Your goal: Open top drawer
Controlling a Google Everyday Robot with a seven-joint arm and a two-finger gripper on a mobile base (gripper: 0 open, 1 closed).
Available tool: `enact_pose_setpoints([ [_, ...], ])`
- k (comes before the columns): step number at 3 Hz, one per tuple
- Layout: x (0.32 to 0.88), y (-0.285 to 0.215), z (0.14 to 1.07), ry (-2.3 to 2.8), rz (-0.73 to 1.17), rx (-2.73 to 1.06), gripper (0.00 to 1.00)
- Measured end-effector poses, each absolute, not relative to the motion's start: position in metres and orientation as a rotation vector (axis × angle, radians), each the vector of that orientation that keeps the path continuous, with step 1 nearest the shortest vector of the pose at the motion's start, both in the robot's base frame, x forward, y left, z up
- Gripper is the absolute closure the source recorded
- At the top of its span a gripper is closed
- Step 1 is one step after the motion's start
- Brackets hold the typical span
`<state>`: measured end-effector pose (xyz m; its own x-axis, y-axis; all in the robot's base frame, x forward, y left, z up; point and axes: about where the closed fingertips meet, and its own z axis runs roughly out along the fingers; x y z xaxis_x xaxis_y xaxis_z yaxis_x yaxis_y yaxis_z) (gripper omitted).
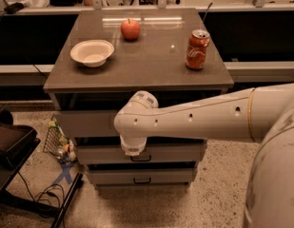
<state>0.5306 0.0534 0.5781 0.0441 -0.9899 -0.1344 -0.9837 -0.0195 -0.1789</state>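
Camera view looks down on a grey cabinet (pixel 215 81) from the front, with my arm (pixel 208 118) reaching in from the right across its face. The gripper (pixel 132 149) hangs at the arm's end, pointing down, right in front of the middle drawer, just above its handle. I cannot tell from here whether the claw is apart or together; it sits behind the white wrist.

The top drawer is the highest of the three, just under the tabletop, and only the left part of its front shows beside the arm. Its handle is hidden behind the wrist. I cannot tell whether it is pulled out at all.

Below it are the middle drawer (pixel 184 153) and the bottom drawer (pixel 113 177), both with small black handles showing.

On the tabletop I see a white bowl (pixel 92 52) at the left, an apple (pixel 130 29) at the back, and an orange can (pixel 197 50) upright at the right, all well apart.

On the speckled floor to the left lie a wire basket (pixel 57 141), a blue tape cross (pixel 65 173) and some cables (pixel 44 194).
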Motion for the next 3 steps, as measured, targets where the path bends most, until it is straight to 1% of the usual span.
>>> enact_pose_setpoints([
  [2, 0.5306, 0.0534, 0.5781, 2.029, -0.041, -2.096, 0.05],
  [3, 0.5305, 0.0534, 0.5780, 2.030, -0.041, -2.096, 0.00],
])
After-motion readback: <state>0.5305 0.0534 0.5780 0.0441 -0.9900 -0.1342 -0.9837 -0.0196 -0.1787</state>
